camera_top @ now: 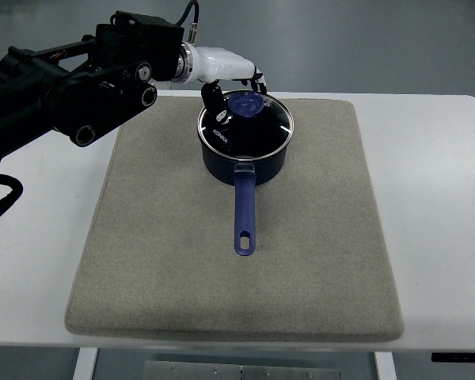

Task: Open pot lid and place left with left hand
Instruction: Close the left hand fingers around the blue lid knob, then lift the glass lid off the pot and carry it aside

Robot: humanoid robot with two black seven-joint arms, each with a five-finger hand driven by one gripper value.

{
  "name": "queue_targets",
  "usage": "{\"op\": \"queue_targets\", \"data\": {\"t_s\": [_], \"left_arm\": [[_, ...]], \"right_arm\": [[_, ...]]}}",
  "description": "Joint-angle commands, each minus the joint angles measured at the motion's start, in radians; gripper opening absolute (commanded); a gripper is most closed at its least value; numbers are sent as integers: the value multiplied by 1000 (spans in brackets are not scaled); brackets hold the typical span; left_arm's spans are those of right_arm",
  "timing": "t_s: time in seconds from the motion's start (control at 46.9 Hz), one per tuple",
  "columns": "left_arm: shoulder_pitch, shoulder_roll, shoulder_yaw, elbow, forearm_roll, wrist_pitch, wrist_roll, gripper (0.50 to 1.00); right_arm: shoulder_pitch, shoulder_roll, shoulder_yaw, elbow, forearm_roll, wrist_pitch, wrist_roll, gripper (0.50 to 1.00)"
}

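A dark blue saucepan (245, 158) stands on the grey mat (182, 261), its blue handle (245, 214) pointing toward the near edge. A glass lid (257, 127) with a blue knob (245, 104) sits on the pan. My left hand (236, 89) reaches in from the upper left and hovers around the lid's blue knob. Its black thumb (214, 101) hangs left of the knob and the other fingers (259, 81) curve behind it. A gap shows between the thumb and the knob, and the fingers hold nothing.
The mat lies on a white table (435, 198). My black left forearm (71, 87) crosses the upper left corner above the table. A black cable (4, 198) loops at the left edge. Bare mat lies left of the pan.
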Motion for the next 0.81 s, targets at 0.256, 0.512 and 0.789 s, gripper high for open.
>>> {"op": "queue_targets", "data": {"t_s": [0.256,0.512,0.789], "left_arm": [[-2,0,0,-1,-8,0,0,825],[2,2,0,-3,-8,1,0,737],[2,2,-2,-9,-10,1,-2,647]], "right_arm": [[0,0,0,0,0,0,0,917],[0,0,0,0,0,0,0,917],[0,0,0,1,0,0,0,917]]}}
